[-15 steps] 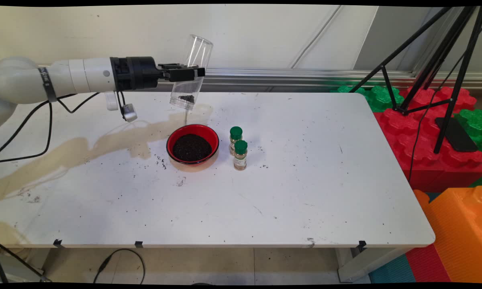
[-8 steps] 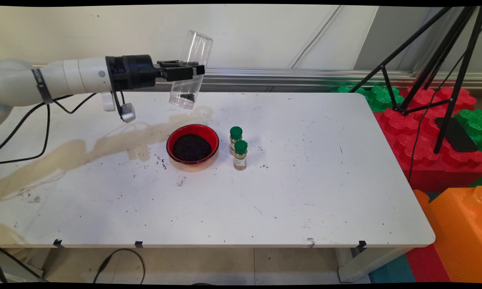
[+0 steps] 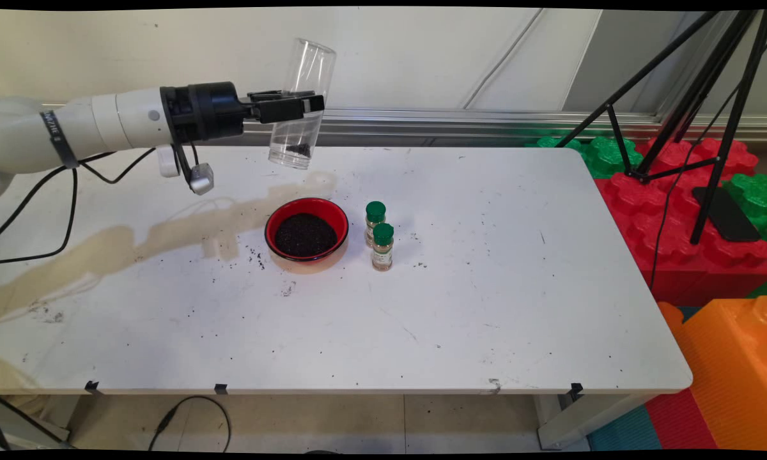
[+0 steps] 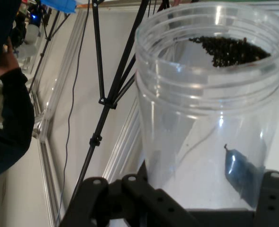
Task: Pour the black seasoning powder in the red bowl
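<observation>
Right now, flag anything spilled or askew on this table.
Dark grains lie scattered on the white table left of the red bowl, with the arm's shadow running toward the table's left edge. The gripper holds the clear cup tilted in the air, a few grains left in its bottom.

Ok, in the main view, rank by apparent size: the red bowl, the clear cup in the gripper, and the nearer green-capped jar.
1. Red bowl, widest.
2. Clear cup, held tilted above the table by the gripper; taller than the bowl but narrower, so the two are close.
3. Nearer green-capped jar, clearly smallest.
</observation>
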You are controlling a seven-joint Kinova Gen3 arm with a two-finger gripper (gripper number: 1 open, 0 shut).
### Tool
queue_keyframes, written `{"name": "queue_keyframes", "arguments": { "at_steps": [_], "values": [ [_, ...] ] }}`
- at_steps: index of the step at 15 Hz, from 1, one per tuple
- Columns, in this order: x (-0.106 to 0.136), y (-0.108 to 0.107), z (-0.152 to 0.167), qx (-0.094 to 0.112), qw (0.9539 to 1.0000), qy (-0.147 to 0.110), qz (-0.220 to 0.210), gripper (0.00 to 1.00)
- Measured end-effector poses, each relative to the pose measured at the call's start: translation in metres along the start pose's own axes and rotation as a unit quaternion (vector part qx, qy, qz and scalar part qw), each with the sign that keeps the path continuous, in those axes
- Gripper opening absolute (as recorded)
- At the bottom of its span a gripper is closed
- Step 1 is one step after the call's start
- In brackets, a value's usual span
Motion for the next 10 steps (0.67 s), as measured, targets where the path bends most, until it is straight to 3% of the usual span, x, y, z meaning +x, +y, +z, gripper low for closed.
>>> {"name": "queue_keyframes", "arguments": {
  "at_steps": [10],
  "values": [
    [0.014,0.004,0.001,-0.007,0.9987,0.016,-0.048,0.0]
  ]
}}
